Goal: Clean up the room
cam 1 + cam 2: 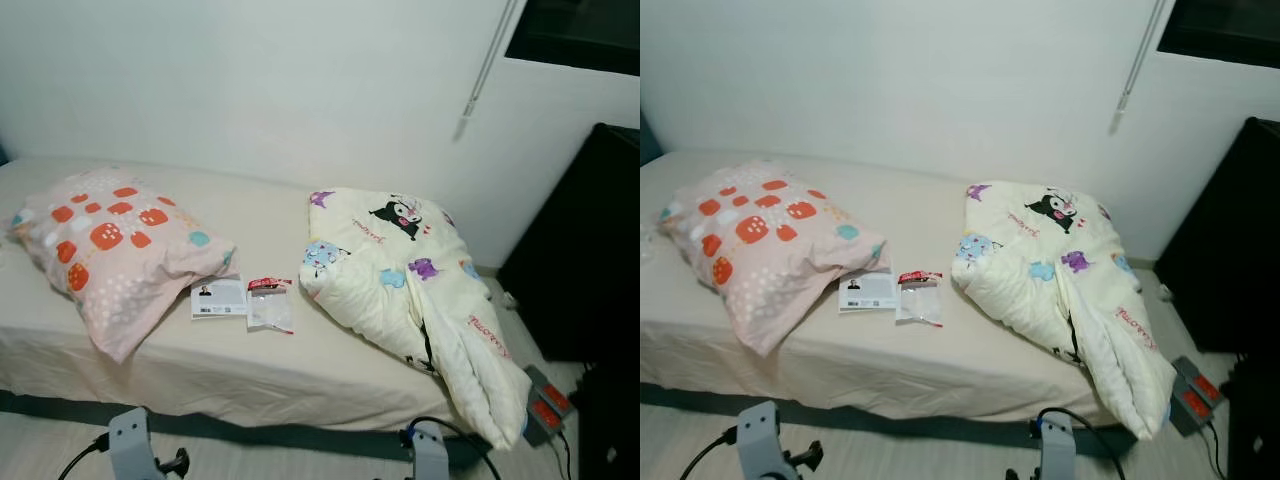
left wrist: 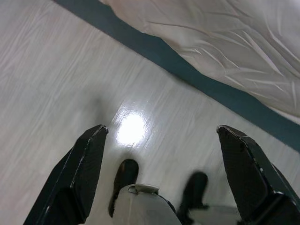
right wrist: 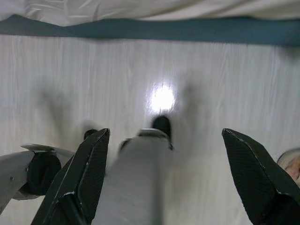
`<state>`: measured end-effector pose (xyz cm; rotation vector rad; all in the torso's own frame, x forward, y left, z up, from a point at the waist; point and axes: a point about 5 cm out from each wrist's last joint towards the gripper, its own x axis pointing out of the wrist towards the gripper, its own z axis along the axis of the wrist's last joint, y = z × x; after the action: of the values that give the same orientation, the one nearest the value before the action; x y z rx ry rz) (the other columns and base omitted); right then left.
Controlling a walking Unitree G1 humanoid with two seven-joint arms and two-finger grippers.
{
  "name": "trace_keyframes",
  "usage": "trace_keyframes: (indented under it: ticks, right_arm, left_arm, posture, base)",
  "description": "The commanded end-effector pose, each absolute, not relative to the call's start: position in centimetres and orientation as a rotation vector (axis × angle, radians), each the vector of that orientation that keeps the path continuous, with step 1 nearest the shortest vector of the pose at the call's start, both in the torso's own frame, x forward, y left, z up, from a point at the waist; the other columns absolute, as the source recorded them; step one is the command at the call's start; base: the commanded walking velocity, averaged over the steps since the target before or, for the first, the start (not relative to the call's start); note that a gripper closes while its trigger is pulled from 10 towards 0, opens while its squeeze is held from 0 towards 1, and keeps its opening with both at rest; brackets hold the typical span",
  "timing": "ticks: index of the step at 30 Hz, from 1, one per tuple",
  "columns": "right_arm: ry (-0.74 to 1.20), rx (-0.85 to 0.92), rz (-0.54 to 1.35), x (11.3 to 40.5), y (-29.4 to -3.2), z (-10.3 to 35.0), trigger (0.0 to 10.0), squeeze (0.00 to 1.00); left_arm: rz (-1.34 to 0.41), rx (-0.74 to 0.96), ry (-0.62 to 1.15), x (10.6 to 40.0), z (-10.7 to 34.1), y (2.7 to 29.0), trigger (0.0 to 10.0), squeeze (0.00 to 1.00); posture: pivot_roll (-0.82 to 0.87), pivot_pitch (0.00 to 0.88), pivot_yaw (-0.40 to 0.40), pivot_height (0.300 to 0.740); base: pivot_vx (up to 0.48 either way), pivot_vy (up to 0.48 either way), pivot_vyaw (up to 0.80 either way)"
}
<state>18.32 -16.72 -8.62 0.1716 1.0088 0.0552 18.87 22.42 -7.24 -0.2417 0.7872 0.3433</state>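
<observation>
pillow point(image 1: 110, 255) – packet point(image 1: 269, 303) – quilt point(image 1: 415, 290) on bed point(image 1: 250, 375)

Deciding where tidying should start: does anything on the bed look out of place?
Yes. The comforter lies bunched, one end hanging off the bed's edge. A card and plastic packet lie loose beside the pillow.

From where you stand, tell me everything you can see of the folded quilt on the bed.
The quilt is cream, soft and puffy, printed with small cartoon animals in black, purple and blue and some red script. It is loosely folded into a thick bundle, not spread out. It lies on the right part of the bed, near the wall, and its narrower end droops over the bed's front edge toward the floor, close to a power strip with red switches. It lies apart from the pillow.
</observation>
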Motion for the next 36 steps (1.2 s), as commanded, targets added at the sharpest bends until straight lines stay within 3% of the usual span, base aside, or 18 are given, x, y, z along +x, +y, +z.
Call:
trace_keyframes:
  ticks: [1,14,36]
  right_arm:
    - [0.995,0.159,0.046,18.7,-17.3,-8.4,10.0,0.00]
    - [0.968,0.142,0.082,18.9,-17.4,-8.2,10.0,0.00]
    - [0.964,0.128,0.104,18.7,-16.4,-8.4,10.0,0.00]
  left_arm:
    - [0.337,-0.236,0.814,18.6,-7.5,22.0,10.0,0.00]
    - [0.363,-0.208,0.809,18.8,-7.3,22.5,10.0,0.00]
    - [0.352,-0.182,0.822,18.3,-7.5,22.4,10.0,0.00]
  posture:
    - [0.02,0.000,-0.086,0.740]
    - [0.02,0.000,-0.092,0.740]
    - [0.02,0.000,-0.090,0.740]
  base:
    - [0.000,0.000,0.00]
    - [0.000,0.000,0.00]
    - [0.000,0.000,0.76]
